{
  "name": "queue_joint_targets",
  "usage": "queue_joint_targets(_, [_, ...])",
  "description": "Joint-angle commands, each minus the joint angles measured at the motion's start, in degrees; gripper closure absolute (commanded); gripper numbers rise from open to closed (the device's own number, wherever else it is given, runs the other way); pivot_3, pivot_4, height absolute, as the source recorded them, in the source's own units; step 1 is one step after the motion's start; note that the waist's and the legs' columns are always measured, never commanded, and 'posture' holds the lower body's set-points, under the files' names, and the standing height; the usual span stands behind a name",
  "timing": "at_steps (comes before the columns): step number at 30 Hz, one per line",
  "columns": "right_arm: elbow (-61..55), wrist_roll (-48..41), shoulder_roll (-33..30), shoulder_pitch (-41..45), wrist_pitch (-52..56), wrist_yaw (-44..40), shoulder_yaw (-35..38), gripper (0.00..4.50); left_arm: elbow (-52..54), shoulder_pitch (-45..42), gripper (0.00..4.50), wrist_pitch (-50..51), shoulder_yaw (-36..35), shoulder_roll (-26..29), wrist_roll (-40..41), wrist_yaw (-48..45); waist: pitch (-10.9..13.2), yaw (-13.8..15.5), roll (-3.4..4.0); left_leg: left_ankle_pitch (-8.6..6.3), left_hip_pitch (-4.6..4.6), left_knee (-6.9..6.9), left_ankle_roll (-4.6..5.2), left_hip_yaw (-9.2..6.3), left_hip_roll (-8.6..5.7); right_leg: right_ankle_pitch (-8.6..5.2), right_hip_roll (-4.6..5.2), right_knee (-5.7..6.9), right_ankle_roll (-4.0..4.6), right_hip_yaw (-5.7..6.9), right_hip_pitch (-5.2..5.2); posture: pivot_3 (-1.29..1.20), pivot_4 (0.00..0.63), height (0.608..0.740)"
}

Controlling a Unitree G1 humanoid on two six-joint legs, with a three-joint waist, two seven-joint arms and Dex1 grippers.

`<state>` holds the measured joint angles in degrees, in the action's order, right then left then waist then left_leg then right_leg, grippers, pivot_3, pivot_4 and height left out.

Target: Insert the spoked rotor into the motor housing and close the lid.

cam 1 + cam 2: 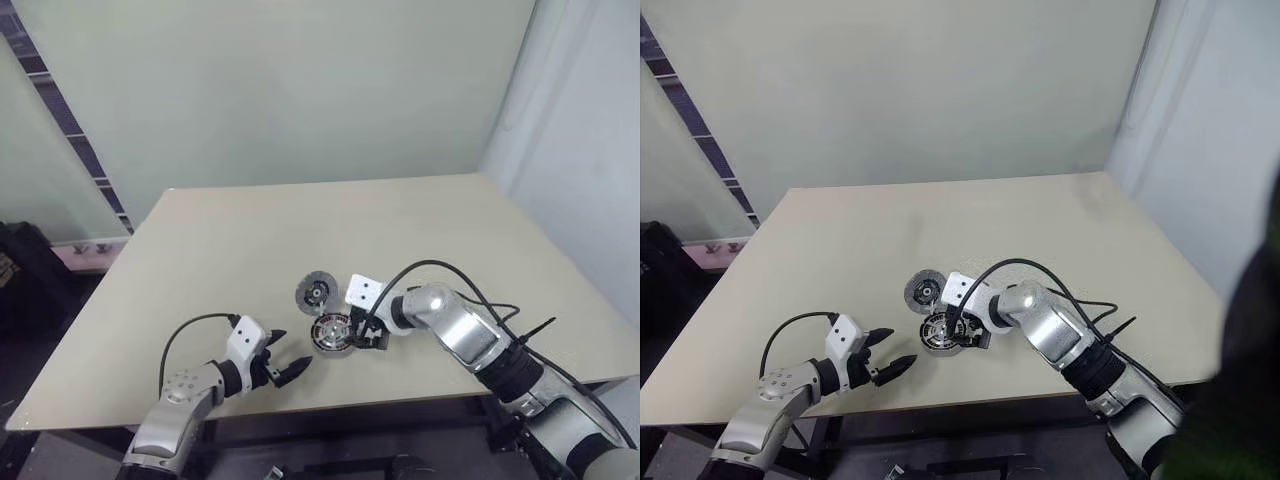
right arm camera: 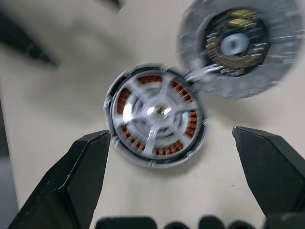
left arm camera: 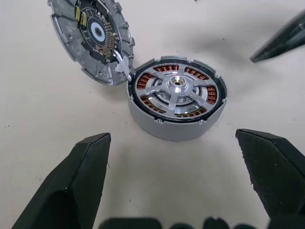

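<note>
rotor: bright spoked rotor [image 3: 177, 88] seated in silvery copper-wound motor housing [image 3: 176, 125] on beige desk [image 1: 200, 260].
lid: flat grey disc lid [image 1: 316, 293] touches housing's far-left rim.
my right end effector [image 1: 366, 333]: released, nearest the lid.
my left end effector [image 1: 288, 366]: released, apart.

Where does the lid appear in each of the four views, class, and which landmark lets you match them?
Left eye view: lid lies tilted, just behind the motor housing.
Right eye view: lid, same spot.
Left wrist view: lid, tilted, touching the housing's rim.
Right wrist view: lid, beside the housing.
Shared landmark: the housing's copper windings.
</note>
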<state>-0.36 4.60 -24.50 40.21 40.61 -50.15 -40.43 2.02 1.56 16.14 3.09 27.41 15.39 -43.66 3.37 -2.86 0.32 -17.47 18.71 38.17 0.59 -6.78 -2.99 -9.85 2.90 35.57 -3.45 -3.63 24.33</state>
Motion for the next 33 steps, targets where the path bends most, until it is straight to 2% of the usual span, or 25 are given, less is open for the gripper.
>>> queue_joint_targets(1, [-2.6,3.6,-1.0,2.9,-0.2,-3.6,-4.0,0.03,0.4,-1.3,0.0,-1.2,-0.9,0.1,0.1,-0.1,0.0,0.0,0.0,0.0,0.0,0.0,0.0,0.0,0.0,0.0,0.0,0.0,0.0,0.0,0.0,0.0,0.0,0.74])
queue_joint_targets(6, [-1.9,8.5,-1.8,6.0,-0.3,-8.3,-10.0,0.03,0.5,-1.0,0.0,-1.2,-0.7,-0.2,0.0,0.0,0.0,0.0,0.0,0.0,0.0,0.02,-0.01,0.0,-0.01,0.0,0.04,0.0,0.0,0.01,0.0,0.0,0.0,0.74])
queue_joint_targets(13, [1.3,12.6,0.1,7.7,-2.6,-11.7,-13.4,0.03,1.2,-0.1,0.0,-1.2,-0.4,-0.7,0.0,0.2,0.0,0.0,-0.01,0.0,0.0,0.01,-0.02,-0.09,0.0,0.0,0.04,0.01,0.0,0.09,0.0,0.0,0.0,0.74])
queue_joint_targets(32, [13.4,15.8,5.7,6.3,-8.3,-11.1,-12.2,0.03,1.9,0.3,0.0,-1.0,-0.6,-1.2,0.0,1.0,0.0,0.0,0.0,0.04,-0.01,0.01,-0.11,-0.15,-0.01,0.01,0.04,0.05,0.0,0.14,-0.02,0.0,0.0,0.74])
queue_joint_targets(33, [13.7,16.0,5.9,6.1,-8.5,-11.0,-12.1,0.19,1.9,0.4,0.0,-1.0,-0.7,-1.1,0.0,1.0,0.0,0.0,0.0,0.05,-0.02,0.02,-0.13,-0.15,-0.01,0.01,0.04,0.06,0.0,0.13,-0.02,0.0,0.0,0.74])
